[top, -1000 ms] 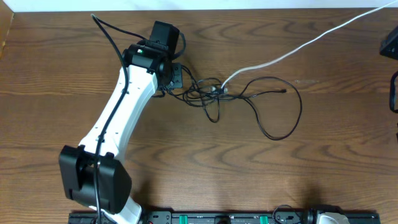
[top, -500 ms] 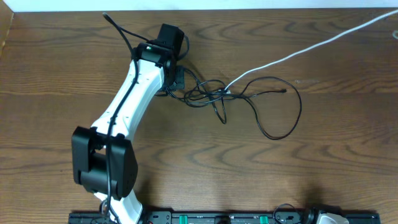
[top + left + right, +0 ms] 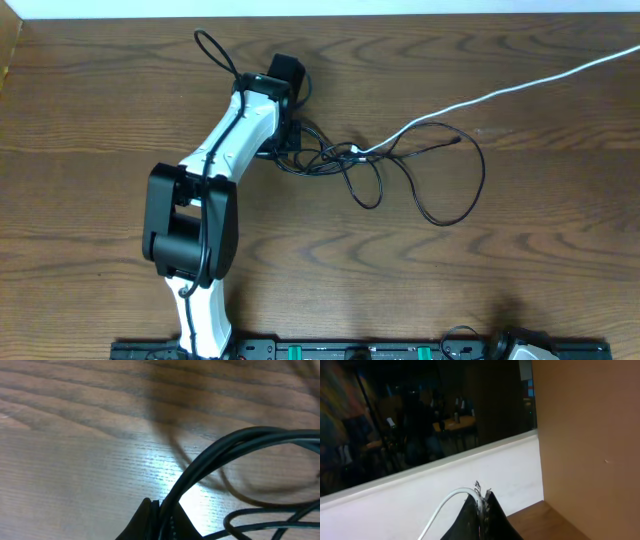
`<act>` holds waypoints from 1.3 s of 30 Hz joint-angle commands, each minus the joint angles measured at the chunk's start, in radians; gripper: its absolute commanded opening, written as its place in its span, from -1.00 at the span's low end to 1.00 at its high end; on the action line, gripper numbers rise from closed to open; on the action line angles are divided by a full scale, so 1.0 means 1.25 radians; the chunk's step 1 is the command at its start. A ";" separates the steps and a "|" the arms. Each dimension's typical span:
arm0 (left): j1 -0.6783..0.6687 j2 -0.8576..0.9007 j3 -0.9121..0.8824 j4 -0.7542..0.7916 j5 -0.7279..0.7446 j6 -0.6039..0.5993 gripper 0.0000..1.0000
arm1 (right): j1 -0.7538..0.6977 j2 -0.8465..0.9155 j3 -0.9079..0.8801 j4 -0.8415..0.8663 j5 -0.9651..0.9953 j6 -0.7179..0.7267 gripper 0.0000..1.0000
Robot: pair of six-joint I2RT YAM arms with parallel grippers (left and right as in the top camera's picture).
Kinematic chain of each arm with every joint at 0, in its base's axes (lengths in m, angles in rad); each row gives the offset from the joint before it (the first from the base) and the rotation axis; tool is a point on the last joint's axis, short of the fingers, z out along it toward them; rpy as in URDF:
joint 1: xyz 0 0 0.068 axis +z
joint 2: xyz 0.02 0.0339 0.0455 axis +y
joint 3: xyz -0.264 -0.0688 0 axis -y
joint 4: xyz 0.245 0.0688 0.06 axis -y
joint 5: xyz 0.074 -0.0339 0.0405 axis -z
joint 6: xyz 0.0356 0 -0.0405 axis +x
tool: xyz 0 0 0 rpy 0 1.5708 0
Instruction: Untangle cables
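The cables lie as a knot (image 3: 335, 155) of thin black cords on the wooden table, with a wide black loop (image 3: 462, 185) trailing off to the right. A white cable (image 3: 500, 92) runs from the knot up to the right edge of the overhead view. My left gripper (image 3: 289, 130) sits at the knot's left end, shut on a black cable (image 3: 225, 447) that arches out of its fingertips (image 3: 150, 512). My right gripper (image 3: 483, 494) is outside the overhead view, raised off the table, and shut on the end of the white cable (image 3: 442, 506).
The left arm (image 3: 225, 150) lies diagonally over the left-centre of the table, its elbow (image 3: 190, 225) bulky and dark. A black rail (image 3: 350, 350) with green fittings runs along the front edge. A white wall (image 3: 395, 505) stands behind the table.
The left arm has come down at the knot's left end. The white cable has been pulled further right and straighter. The right arm has left the overhead view.
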 commanded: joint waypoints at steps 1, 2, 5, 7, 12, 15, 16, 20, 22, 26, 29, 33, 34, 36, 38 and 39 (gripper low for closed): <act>0.004 0.011 -0.007 0.001 -0.010 -0.004 -0.84 | -0.014 0.001 0.014 0.020 -0.008 0.002 -0.98; 0.004 0.012 -0.007 0.001 -0.010 -0.004 -0.82 | -0.017 0.001 0.017 0.026 -0.008 0.002 -0.98; 0.004 0.012 -0.007 0.003 -0.010 -0.004 -0.72 | -0.026 0.001 0.029 0.036 -0.008 0.002 -0.99; 0.004 0.012 -0.007 0.007 -0.010 -0.004 -0.70 | -0.036 0.001 0.039 0.043 -0.008 -0.001 -0.98; 0.004 0.012 -0.007 0.020 -0.010 -0.004 -0.69 | -0.055 0.001 0.077 0.041 -0.009 -0.017 -0.98; 0.004 0.012 -0.007 0.025 -0.010 -0.004 -0.68 | -0.055 0.002 0.084 0.021 -0.049 -0.022 -0.98; 0.004 0.012 -0.007 0.027 -0.010 -0.004 -0.68 | -0.055 0.004 0.084 0.010 -0.071 -0.029 -0.98; 0.004 0.012 -0.007 0.028 -0.010 -0.004 -0.68 | -0.055 0.033 0.084 -0.050 -0.157 -0.034 -0.98; 0.004 0.012 -0.007 0.028 -0.010 -0.004 -0.68 | -0.054 0.052 0.084 -0.056 -0.293 -0.034 -0.98; 0.003 0.012 -0.007 0.031 -0.010 -0.004 -0.68 | -0.043 0.102 0.083 -0.063 -0.664 0.011 -0.98; 0.004 0.012 -0.007 0.031 0.001 -0.004 -0.68 | 0.010 0.165 0.083 -0.060 -0.853 0.017 -0.98; 0.003 0.012 -0.007 0.034 0.014 -0.004 -0.67 | 0.115 0.236 0.083 -0.071 -0.873 0.013 -0.97; 0.003 0.012 -0.007 0.037 0.014 -0.004 -0.67 | 0.140 0.248 0.083 -0.070 -0.872 0.008 -0.97; 0.003 0.012 -0.007 0.040 0.028 -0.004 -0.67 | 0.196 0.268 0.084 -0.055 -0.847 0.009 -0.97; 0.003 0.012 -0.007 0.040 0.038 -0.004 -0.66 | 0.235 0.274 0.084 -0.038 -0.824 0.009 -0.97; 0.003 0.012 -0.007 0.040 0.038 -0.004 -0.67 | 0.258 0.273 0.084 -0.024 -0.812 0.009 -0.98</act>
